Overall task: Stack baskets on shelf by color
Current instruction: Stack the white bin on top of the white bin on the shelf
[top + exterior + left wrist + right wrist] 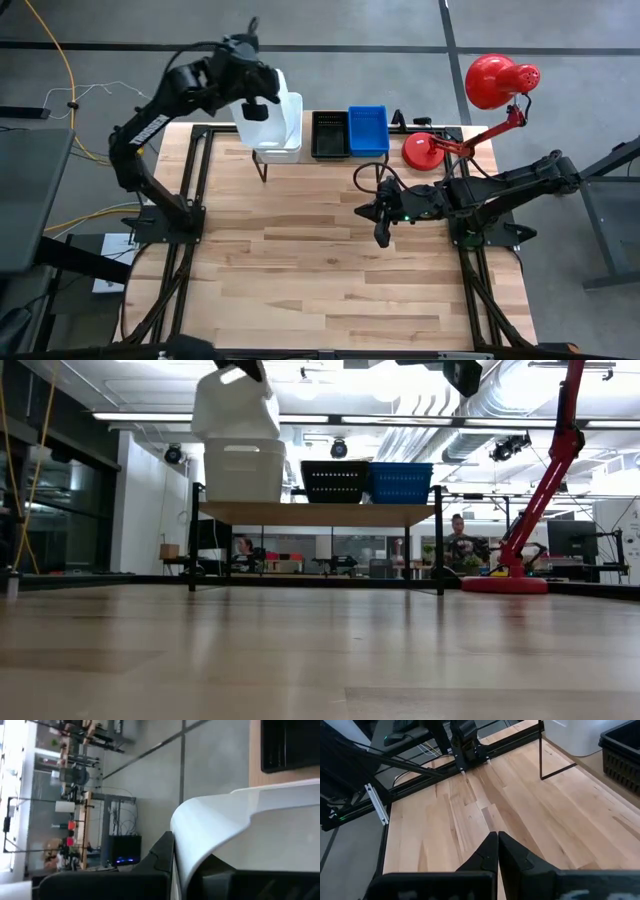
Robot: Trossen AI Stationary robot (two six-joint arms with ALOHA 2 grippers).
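White basket hangs tilted in the left claw, just above another white basket on the shelf. Next, level and lower it in. Right claw idles, pinched together.

- i see the shelf standing at the far edge of the table, a bit left of the middle.
- on it sit three baskets in a row: one basket at the left end, the slotted basket in the middle a little apart from it, and another basket on the right.
- my left gripper hangs above the left end, holding a tilted basket over the left one.
- my right gripper sits over the table, near of the shelf's right end, well apart from it.
- a lamp stands on the table just right of the shelf.
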